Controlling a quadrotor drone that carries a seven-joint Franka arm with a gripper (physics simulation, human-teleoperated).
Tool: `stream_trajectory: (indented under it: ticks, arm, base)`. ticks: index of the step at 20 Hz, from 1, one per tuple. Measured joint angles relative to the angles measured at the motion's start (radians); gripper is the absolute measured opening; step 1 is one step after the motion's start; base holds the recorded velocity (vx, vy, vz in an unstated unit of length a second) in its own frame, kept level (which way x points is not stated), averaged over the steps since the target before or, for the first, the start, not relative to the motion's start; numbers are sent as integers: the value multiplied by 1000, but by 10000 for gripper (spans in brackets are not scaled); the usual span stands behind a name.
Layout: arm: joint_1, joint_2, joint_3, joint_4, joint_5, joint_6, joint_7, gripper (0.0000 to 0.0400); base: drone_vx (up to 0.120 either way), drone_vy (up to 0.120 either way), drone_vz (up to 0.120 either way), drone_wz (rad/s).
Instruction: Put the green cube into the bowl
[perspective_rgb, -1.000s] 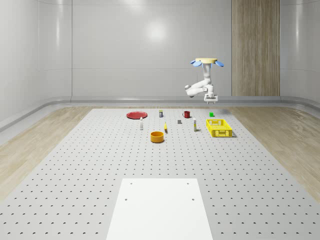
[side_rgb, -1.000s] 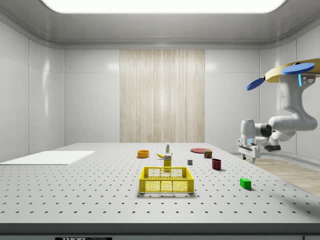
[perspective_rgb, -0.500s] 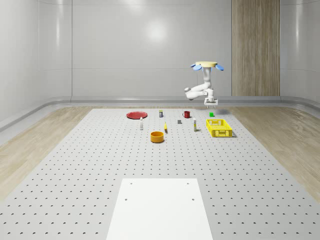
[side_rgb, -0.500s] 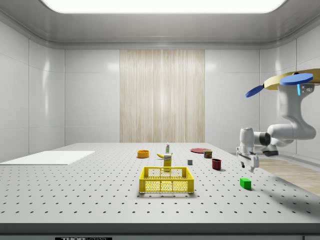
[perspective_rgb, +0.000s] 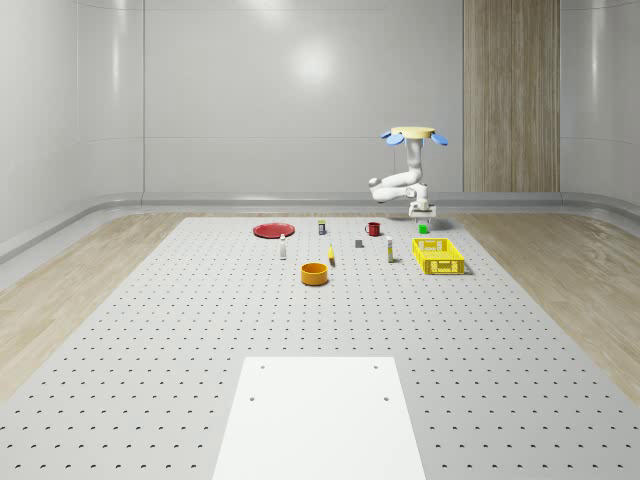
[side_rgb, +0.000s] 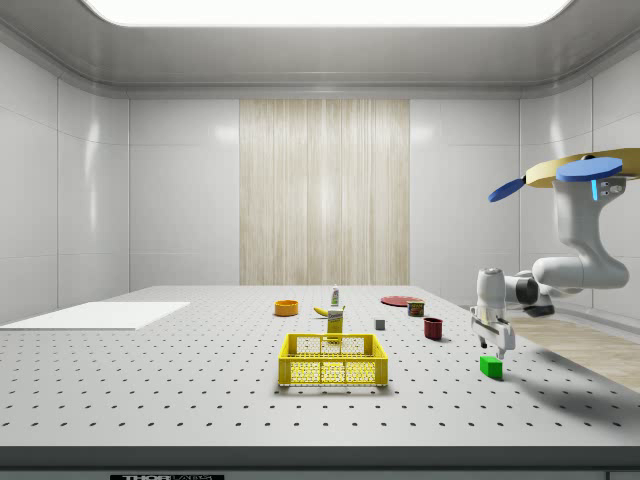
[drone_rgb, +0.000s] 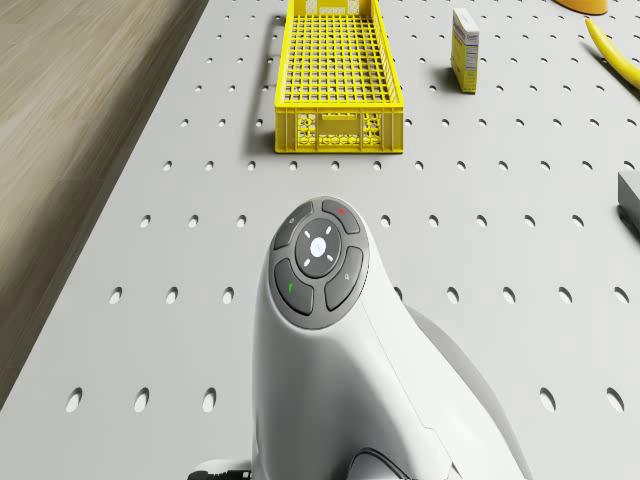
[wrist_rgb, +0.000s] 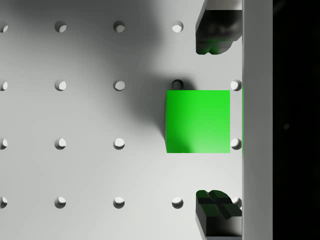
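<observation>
One second ago, higher; now lower, with the drone (side_rgb: 575, 172) hovering over the far right corner of the table (perspective_rgb: 200, 330) and the gripper (side_rgb: 493, 338) brought from well above the green cube (side_rgb: 490, 367) down to just over it. Not touching yet in the side view: a thin gap between fingertips and cube top. Fingers (wrist_rgb: 215, 30) spread apart in the wrist view, one on each side of the cube, clamped on nothing.

Reads as an approach close to its end. Lined up well across the opening, with about equal room from each finger to the cube's near face. Along the other direction less tidy, since the fingers sit toward one side of the cube and not over its middle. Likely enough for a hold, though off centre. Still to do, by this judgement: a last short drop, a squeeze, a lift, then a long carry to the orange bowl (perspective_rgb: 315, 273), well apart from here, nearer the middle of the table and past the yellow crate (perspective_rgb: 438, 256).

Cube itself: bright, even green, with flat faces and crisp edges. Lies flat on the perforated top, near the far edge, squared to the rows of holes. Top face lit, with a soft shadow spilling onto the table along one side. Small next to the crate, and easily spanned by the spread fingers.
</observation>
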Motion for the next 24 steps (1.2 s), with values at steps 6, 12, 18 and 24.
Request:
stream_trajectory:
  ticks: [6,12,18,24]
  arm:
    - [-1,-40,-81,23,-70,68,-8,400]
    - [-9,-62,-125,41,-107,109,-9,400]
    - [-27,-68,-129,58,-112,125,-5,388]
    - [-38,-75,-127,65,-108,135,0,281]
  base:
    - [0,0,0,0]
    - [0,0,0,0]
    - [0,0,0,0]
    - [0,0,0,0]
